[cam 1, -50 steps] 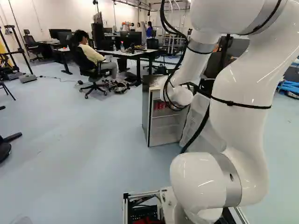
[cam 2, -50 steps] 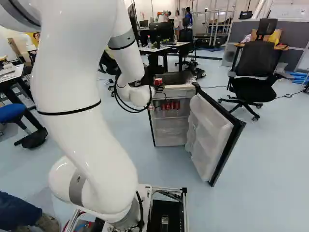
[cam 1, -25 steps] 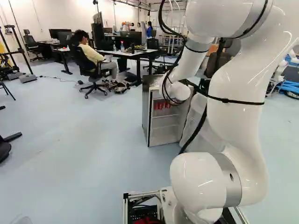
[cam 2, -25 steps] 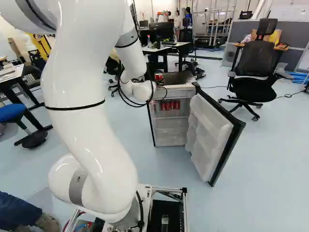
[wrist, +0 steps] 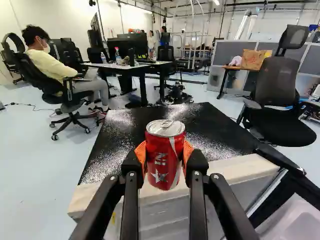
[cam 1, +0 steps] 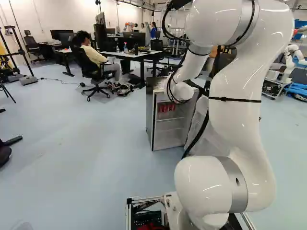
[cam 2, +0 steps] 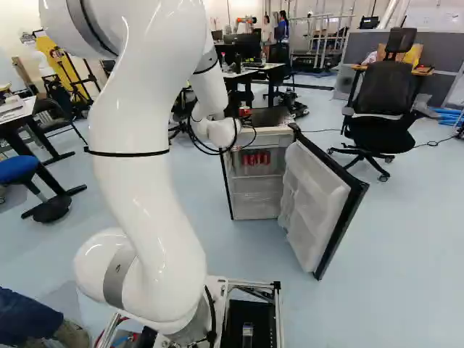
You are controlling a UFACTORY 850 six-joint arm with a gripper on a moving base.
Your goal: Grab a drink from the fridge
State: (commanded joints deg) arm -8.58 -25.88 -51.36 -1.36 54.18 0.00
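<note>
Running from left to right across the right base view, the arm (cam 2: 138, 196) comes first, reaching forward to the fridge (cam 2: 272, 132). In the wrist view the gripper (wrist: 165, 154) is closed on a red can (wrist: 165, 167), upright, an orange pad (wrist: 140, 151) pressed to either side; beyond it lies the fridge's black top. I can't judge its height above that. More red cans (cam 2: 256, 158) stand inside, and farthest right the door (cam 2: 326, 210) hangs open. The drink seems secured; carrying it off should be the step. Keep the squeeze firm but not denting, hold it level, lift clear of the front edge, then draw back slowly, wide of the door.
</note>
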